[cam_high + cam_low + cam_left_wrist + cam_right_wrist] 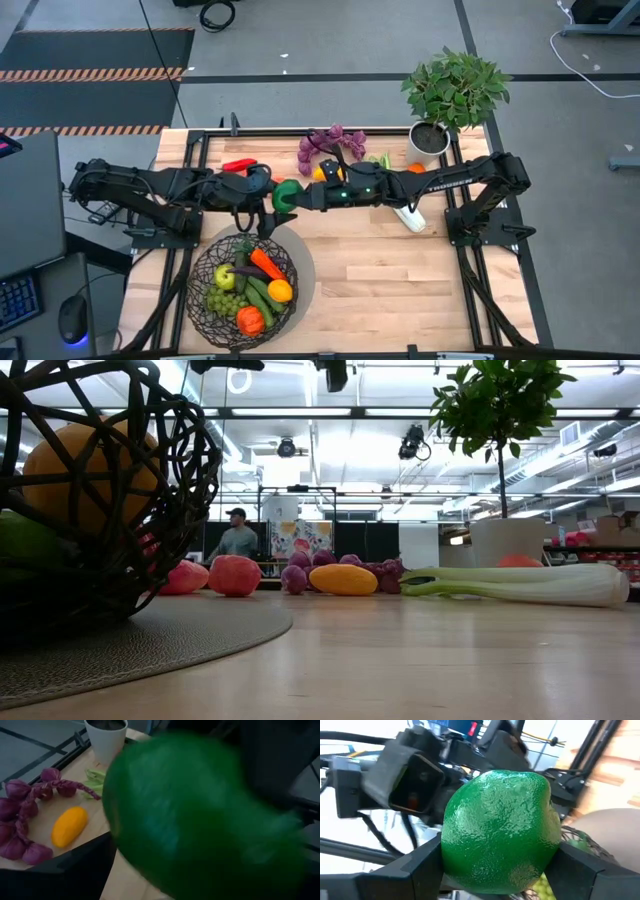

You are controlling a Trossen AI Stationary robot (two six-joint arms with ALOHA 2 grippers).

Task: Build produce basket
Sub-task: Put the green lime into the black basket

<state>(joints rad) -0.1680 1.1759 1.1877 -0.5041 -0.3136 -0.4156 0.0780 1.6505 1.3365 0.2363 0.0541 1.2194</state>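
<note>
I see the basket (240, 290) sitting on a round grey mat (300, 262) near the worktop's front-left corner, and it already holds a green apple (225, 277), a carrot (265, 263), an orange (280, 290), green grapes (222, 300), a dark cucumber (260, 297) and a red-orange tomato (249, 320). My right gripper (296, 198) reaches across the middle of the worktop and is clamped on a green lime-like fruit (500, 830), its two fingers pressed against either side of it, just beyond the basket's back rim. My left gripper (262, 205) meets it there with its jaws spread wide, the green fruit right in front of them and not gripped by them. Along the back edge lie a braided string of purple onions (330, 145), a yellow lemon (69, 825), the celery (520, 585) and a red pepper (238, 165), beside a white potted plant (450, 95) at the back-right corner
</note>
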